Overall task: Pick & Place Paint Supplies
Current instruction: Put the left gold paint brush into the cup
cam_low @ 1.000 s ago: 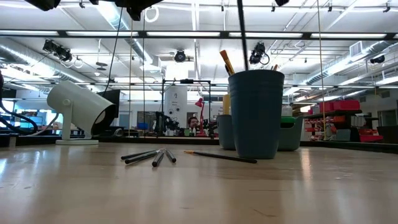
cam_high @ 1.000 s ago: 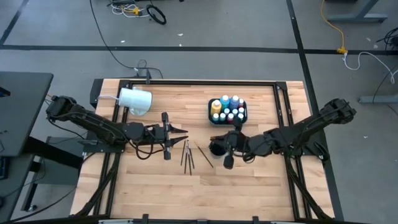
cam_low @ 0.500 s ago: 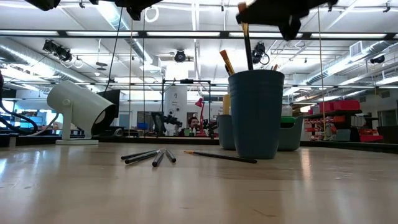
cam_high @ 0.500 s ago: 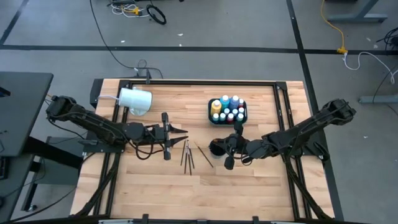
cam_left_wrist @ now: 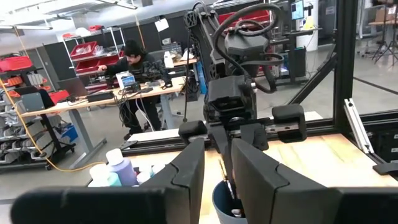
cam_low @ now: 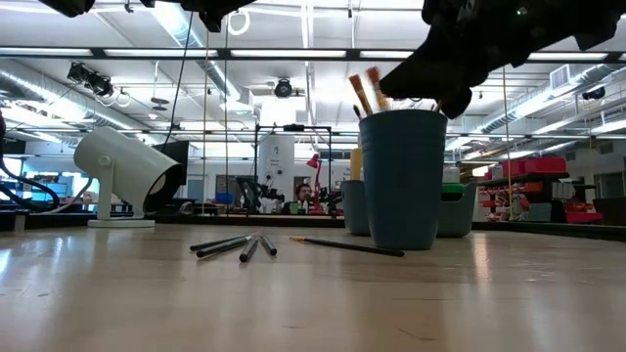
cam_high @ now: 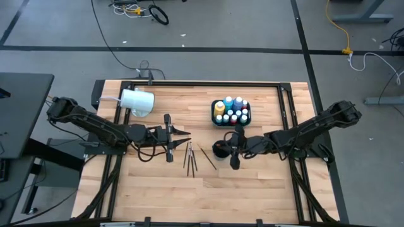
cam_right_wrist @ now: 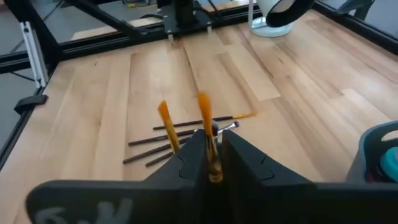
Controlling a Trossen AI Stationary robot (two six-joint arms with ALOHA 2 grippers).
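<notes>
Right wrist view showed the right gripper (cam_right_wrist: 211, 163) letting go of a brush (cam_right_wrist: 208, 140) in the dark cup (cam_high: 219, 150); loose brushes (cam_high: 190, 156) lay beside it. Left gripper (cam_high: 184, 133), slightly parted, waited near them.

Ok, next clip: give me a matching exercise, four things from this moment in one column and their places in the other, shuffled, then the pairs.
Things:
1. white lamp
2. loose brushes
3. paint bottles
4. right gripper

Places:
A. packed together in a dark tray
B. over the dark cup, letting go of a brush
C. lying flat on the bare wood near the table's middle
D. standing on its base near the far left corner

Pairs: 1-D, 2-C, 3-A, 4-B
</notes>
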